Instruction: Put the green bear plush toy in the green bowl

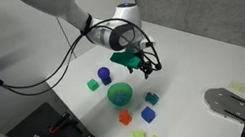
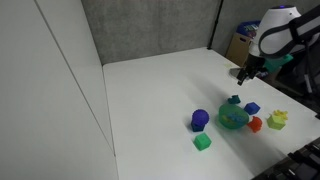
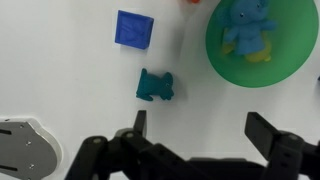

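The green bear plush toy [image 3: 155,86] is a small dark teal lump lying on the white table, just beside the green bowl [image 3: 225,62]. The bowl holds a blue plush figure [image 3: 248,28]. In an exterior view the toy [image 2: 233,99] sits right behind the bowl [image 2: 241,124]. The bowl also shows in an exterior view [image 1: 115,101]. My gripper [image 3: 200,126] is open and empty, hovering above the table near the toy and touching nothing. It shows in both exterior views [image 1: 149,67] [image 2: 245,72].
A blue block [image 3: 134,28] lies beside the toy. A purple-blue ball [image 2: 199,120], a green cube [image 2: 202,142], an orange piece [image 2: 256,124] and a yellow-green piece [image 2: 277,120] surround the bowl. A grey metal object [image 1: 236,105] lies near the table edge.
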### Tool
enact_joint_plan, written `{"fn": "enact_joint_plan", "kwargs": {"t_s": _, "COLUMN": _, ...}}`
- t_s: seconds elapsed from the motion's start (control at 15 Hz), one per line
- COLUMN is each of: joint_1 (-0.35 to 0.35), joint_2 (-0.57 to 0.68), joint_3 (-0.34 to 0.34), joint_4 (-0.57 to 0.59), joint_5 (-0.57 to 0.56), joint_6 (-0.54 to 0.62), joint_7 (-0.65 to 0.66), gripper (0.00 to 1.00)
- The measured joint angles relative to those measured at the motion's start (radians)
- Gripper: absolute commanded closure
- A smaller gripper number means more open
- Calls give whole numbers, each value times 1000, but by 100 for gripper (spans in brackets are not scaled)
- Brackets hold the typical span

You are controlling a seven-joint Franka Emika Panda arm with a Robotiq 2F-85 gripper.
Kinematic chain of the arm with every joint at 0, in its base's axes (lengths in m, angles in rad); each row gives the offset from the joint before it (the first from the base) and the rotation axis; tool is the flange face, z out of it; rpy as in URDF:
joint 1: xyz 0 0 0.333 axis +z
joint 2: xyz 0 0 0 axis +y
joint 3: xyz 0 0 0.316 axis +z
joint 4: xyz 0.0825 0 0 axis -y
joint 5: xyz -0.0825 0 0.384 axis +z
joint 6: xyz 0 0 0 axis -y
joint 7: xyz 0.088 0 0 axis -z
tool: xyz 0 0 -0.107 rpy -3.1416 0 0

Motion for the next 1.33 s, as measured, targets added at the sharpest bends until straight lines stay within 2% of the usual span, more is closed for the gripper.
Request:
{"fn": "enact_joint_plan", "kwargs": {"t_s": 0.67, "joint_1": -30, "joint_2": 308, "joint_3": -19, "joint_4": 228, "joint_5": 2, "joint_6": 6, "joint_7": 2, "gripper": 0}}
{"fn": "enact_joint_plan", "kwargs": {"t_s": 1.33, "joint_1": -61, "joint_2": 493, "joint_3": -28, "joint_4": 371, "joint_5": 16, "joint_6": 6, "joint_7": 9, "gripper": 0}}
